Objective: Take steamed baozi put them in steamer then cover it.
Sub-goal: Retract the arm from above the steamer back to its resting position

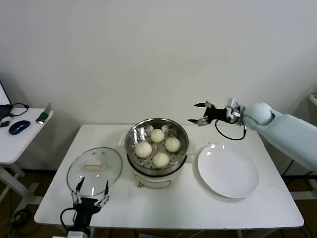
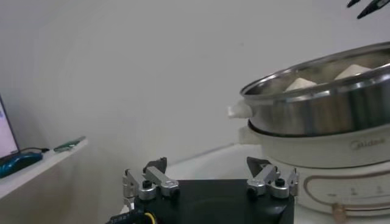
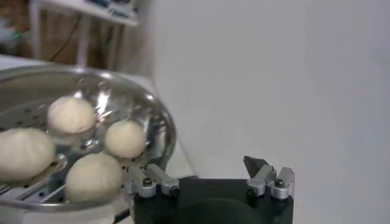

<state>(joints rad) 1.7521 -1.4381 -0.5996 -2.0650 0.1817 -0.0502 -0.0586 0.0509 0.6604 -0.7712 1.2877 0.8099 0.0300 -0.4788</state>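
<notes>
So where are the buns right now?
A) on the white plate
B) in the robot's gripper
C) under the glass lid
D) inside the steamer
D: all four buns sit on the holed tray inside the steamer; the plate is bare, the lid lies on the table to the steamer's left, and both grippers, left and right, are open.

Steamer (image 1: 157, 144): polished shiny metal pot, perforated tray, on glossy cream plastic base. Baozi (image 1: 161, 159): smooth matt dough. Cover (image 1: 94, 167): clear glass, metal rim, cream handle. Plate (image 1: 228, 171): glossy white. Table (image 1: 257, 208): matt white.
</notes>
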